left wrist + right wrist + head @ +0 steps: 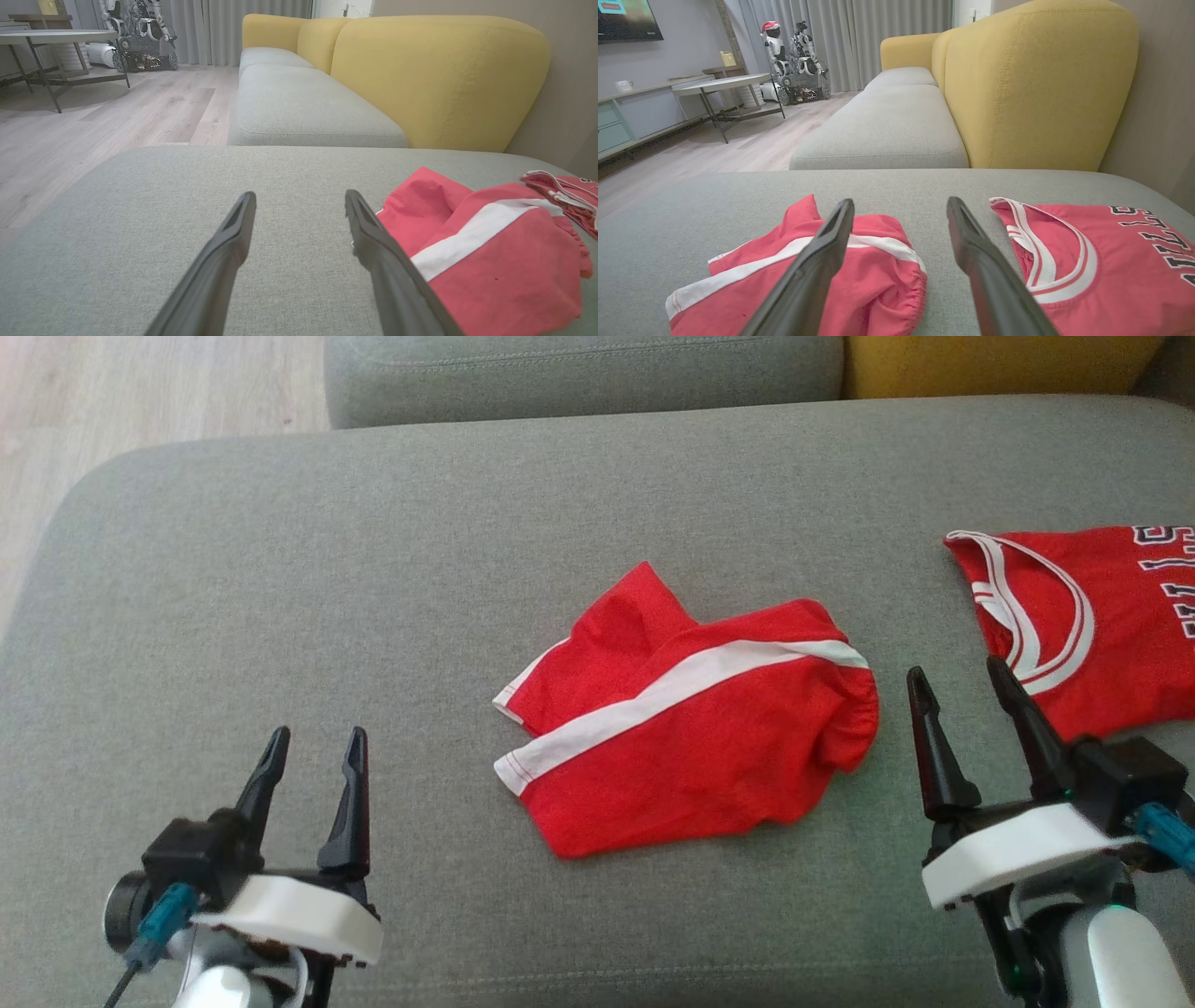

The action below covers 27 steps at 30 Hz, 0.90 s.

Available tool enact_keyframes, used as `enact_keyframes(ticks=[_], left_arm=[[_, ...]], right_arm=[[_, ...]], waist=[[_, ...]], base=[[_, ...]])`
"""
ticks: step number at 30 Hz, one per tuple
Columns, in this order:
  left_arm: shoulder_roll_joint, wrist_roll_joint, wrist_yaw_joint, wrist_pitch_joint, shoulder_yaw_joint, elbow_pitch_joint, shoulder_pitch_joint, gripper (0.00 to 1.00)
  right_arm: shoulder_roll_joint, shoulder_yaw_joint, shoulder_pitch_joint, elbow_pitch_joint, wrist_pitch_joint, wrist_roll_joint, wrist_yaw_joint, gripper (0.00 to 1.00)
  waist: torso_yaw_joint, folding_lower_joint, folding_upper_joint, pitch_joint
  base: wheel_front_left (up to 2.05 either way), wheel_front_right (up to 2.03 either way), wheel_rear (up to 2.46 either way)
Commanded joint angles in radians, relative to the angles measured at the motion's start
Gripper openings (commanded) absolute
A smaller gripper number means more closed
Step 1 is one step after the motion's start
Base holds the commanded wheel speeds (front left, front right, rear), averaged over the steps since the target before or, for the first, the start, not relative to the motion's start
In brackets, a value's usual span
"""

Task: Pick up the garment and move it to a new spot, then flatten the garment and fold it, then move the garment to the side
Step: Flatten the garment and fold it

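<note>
A red garment (691, 737) with a white stripe lies crumpled in the middle of the grey sofa seat (373, 569). My left gripper (317, 735) is open with nothing between its fingers. It hovers well to the left of the garment (495, 261), which lies beside the right finger in the left wrist view. My right gripper (957, 668) is open too, just off the garment's right edge. The right wrist view looks along the right gripper (900, 201), with the garment (887, 280) under its left finger.
A red jersey (1102, 625) with white trim and dark letters lies flat at the seat's right end, close to my right gripper. A yellow backrest (999, 364) and another grey cushion (579, 373) lie behind. Wooden floor (140, 392) lies past the seat's left edge.
</note>
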Motion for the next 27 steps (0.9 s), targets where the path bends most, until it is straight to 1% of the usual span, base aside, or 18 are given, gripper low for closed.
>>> enact_keyframes(ticks=[1,11,15,18,21,27], left_arm=[[0.026,-0.003,0.007,0.002,0.035,-0.035,-0.037,1.00],[0.027,-0.009,0.005,0.008,0.027,-0.031,-0.048,1.00],[0.022,-0.008,-0.014,0.019,0.007,-0.023,-0.081,1.00],[0.005,-0.015,-0.046,0.035,-0.020,-0.002,-0.133,1.00],[-0.020,-0.024,-0.093,0.067,-0.064,0.045,-0.197,1.00],[-0.084,-0.066,-0.192,0.118,-0.140,0.215,-0.288,1.00]], right_arm=[[-0.002,0.021,-0.024,-0.045,0.002,0.008,-0.001,1.00],[-0.002,0.024,-0.022,-0.048,0.010,0.016,-0.001,1.00],[-0.002,0.024,-0.026,-0.048,0.011,0.019,-0.001,1.00],[-0.002,0.027,-0.033,-0.049,0.012,0.021,-0.001,1.00],[-0.002,0.034,-0.044,-0.047,0.012,0.021,-0.001,1.00],[-0.002,0.053,-0.065,-0.034,0.013,0.022,-0.001,1.00]], waist=[[0.000,0.0000,0.0000,0.001],[0.004,0.0000,0.0000,0.008],[0.007,0.0000,0.0000,0.017],[0.009,0.0000,0.0000,0.033],[0.003,0.0000,0.0000,0.054],[-0.021,0.0000,0.0000,0.094]], base=[[0.00,0.00,0.00],[0.00,0.00,0.00],[0.00,0.00,0.00],[0.00,0.00,0.00],[0.00,0.00,0.00],[0.00,0.00,0.00]])
